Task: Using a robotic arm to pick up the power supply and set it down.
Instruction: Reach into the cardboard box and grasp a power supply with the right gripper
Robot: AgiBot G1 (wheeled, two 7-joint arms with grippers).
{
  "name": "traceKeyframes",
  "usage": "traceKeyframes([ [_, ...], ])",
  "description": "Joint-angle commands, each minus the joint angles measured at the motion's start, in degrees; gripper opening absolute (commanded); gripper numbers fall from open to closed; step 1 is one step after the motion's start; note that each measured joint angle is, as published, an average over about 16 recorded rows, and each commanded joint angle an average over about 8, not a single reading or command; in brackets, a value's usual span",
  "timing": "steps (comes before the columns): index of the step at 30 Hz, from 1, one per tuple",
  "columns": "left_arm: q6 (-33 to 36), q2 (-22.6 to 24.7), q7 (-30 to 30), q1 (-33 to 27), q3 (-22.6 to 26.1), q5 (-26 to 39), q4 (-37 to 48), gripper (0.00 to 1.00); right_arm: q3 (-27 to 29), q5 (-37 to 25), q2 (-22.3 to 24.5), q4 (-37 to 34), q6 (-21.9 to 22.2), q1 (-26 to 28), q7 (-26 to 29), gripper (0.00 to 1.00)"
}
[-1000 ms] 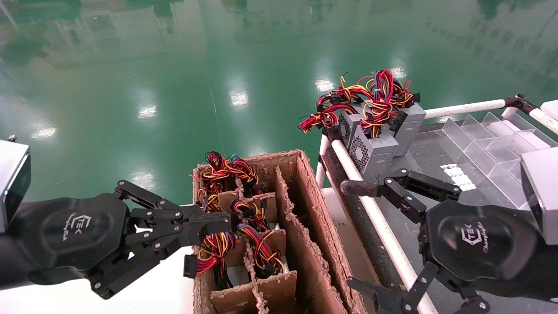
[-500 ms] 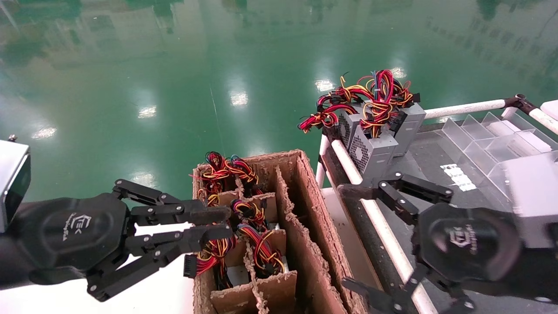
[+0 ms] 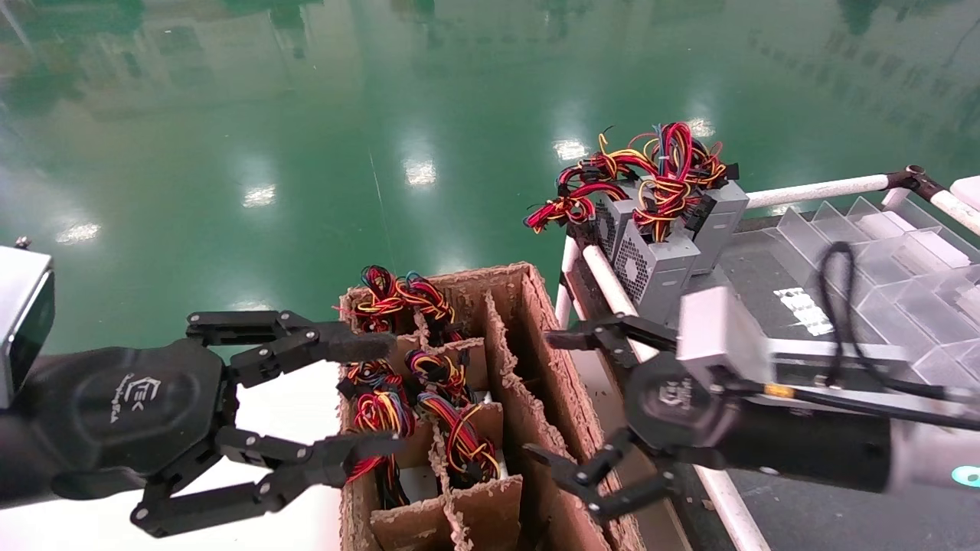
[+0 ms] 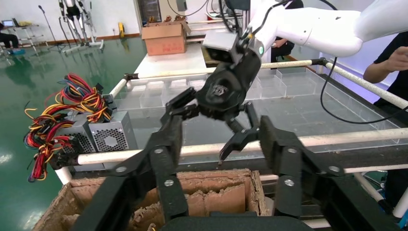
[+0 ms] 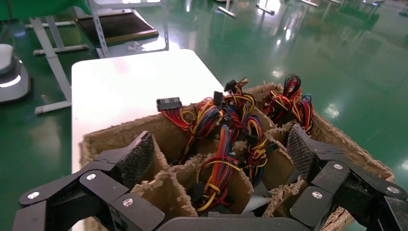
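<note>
A torn cardboard box [image 3: 536, 337] with dividers holds power supplies; only their red, yellow and blue wire bundles [image 3: 452, 428] show, the bodies are hidden. Several grey power supplies [image 3: 651, 264] with vent faces stand on the rack's near-left corner, also seen in the left wrist view [image 4: 108, 137]. My left gripper [image 3: 367, 394] is partly open at the box's left edge, holding nothing. My right gripper [image 3: 547, 398] is open at the box's right wall, facing the left one. In the right wrist view its fingers [image 5: 137, 156] straddle a compartment with a wire bundle [image 5: 216, 163].
A clear divided tray [image 3: 880, 252] lies on the dark rack behind white tube rails [image 3: 811, 190]. A white table [image 3: 291, 398] lies left of the box. Green floor lies beyond. A person's hand [image 4: 392, 60] shows at the rack's far side.
My left gripper went from shut to partly open. The right arm swung left from the rack to the box's right wall.
</note>
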Motion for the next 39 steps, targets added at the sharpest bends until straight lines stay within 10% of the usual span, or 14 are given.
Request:
traceKeyframes([
  [1, 0.0, 0.0, 0.0, 0.0, 0.0, 0.0, 0.0, 1.0, -0.8, -1.6, -1.0, -0.2, 1.0, 0.5, 0.4, 1.0],
  [33, 0.0, 0.0, 0.0, 0.0, 0.0, 0.0, 0.0, 1.0, -15.5, -24.8, -21.6, -13.2, 5.9, 11.9, 5.6, 1.0],
  [39, 0.0, 0.0, 0.0, 0.0, 0.0, 0.0, 0.0, 1.0, -15.7, -24.1, -23.9, -17.7, 5.4, 12.9, 4.6, 0.35],
])
